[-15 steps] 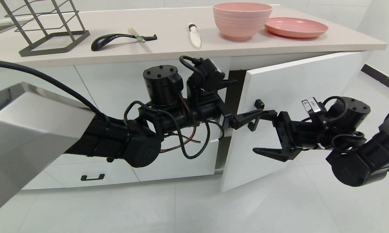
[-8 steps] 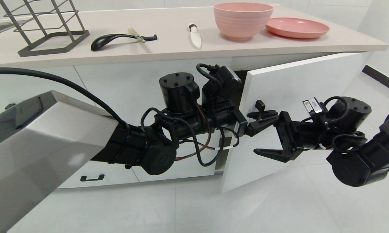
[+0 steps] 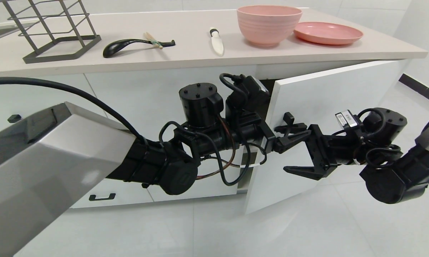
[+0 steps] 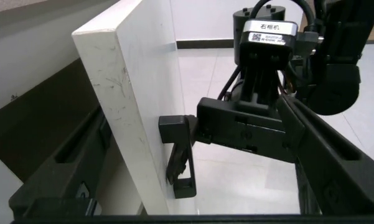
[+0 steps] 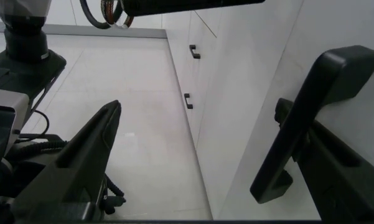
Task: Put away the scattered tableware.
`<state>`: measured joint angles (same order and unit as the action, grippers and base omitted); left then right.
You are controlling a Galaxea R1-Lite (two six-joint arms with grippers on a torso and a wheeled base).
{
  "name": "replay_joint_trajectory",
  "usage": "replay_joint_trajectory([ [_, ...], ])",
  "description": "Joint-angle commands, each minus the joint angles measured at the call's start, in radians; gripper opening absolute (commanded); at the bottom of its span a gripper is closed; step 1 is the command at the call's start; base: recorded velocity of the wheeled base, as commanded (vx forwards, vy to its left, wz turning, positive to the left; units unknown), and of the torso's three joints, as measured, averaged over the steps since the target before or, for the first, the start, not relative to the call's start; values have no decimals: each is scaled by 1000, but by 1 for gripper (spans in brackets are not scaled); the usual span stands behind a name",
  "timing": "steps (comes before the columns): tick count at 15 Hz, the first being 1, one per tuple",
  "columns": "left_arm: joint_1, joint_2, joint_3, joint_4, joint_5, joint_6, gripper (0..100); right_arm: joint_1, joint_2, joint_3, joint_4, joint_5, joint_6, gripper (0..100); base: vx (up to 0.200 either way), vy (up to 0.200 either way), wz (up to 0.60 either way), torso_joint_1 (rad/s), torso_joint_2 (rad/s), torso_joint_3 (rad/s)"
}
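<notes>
My left tool (image 4: pixel 193 121) is spread wide across the free edge of the ajar door (image 3: pixel 342 92), one finger inside the cabinet and the other clear of the outer face, out in front of the handle (image 3: pixel 288 119). My right tool (image 3: pixel 299 151) is wide too, its upper finger right at that handle; I cannot tell whether they touch. The tableware lies on the desk (image 3: pixel 185 55), above both tools: bowl (image 3: pixel 269 23) and plate (image 3: pixel 327 33) over the right tool, knife (image 3: pixel 217 41), spoon (image 3: pixel 128 44) and chopsticks (image 3: pixel 153 39) over the left tool's arm.
</notes>
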<state>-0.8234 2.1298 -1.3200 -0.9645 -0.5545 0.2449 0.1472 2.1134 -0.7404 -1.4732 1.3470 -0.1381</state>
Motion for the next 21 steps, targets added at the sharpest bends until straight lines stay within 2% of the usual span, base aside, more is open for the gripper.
replay_joint_trajectory([
  [1, -6, 1, 1, 1, -5, 1, 100, -38, 13, 0, 5, -29, 2, 100, 0, 0, 0, 0, 0, 0],
  [4, -8, 2, 1, 1, -5, 1, 100, -81, 43, -5, 1, -29, 2, 100, 0, 0, 0, 0, 0, 0],
  [9, -16, 6, 12, 1, -5, 2, 100, -86, -3, 53, -7, -32, -2, 100, 0, 0, 0, 0, 0, 0],
  [13, -28, 4, 36, -14, -9, 2, 100, -98, -193, 320, -7, -128, -41, 100, 0, 0, 0, 0, 0, 0],
  [16, -39, 4, 42, -16, -7, 1, 100, -153, -372, 467, -6, -128, -57, 100, 0, 0, 0, 0, 0, 0],
  [18, -45, 6, 44, -16, 1, 1, 100, -156, -467, 541, -6, -128, -60, 100, 0, 0, 0, 0, 0, 0],
  [19, -49, 6, 42, -14, 11, -9, 100, -155, -544, 625, 1, -129, -83, 100, 0, 0, 0, 0, 0, 0],
  [21, -45, 6, 42, -19, 36, -29, 100, -150, -648, 687, 1, -129, -89, 100, 0, 0, 0, 0, 0, 0],
])
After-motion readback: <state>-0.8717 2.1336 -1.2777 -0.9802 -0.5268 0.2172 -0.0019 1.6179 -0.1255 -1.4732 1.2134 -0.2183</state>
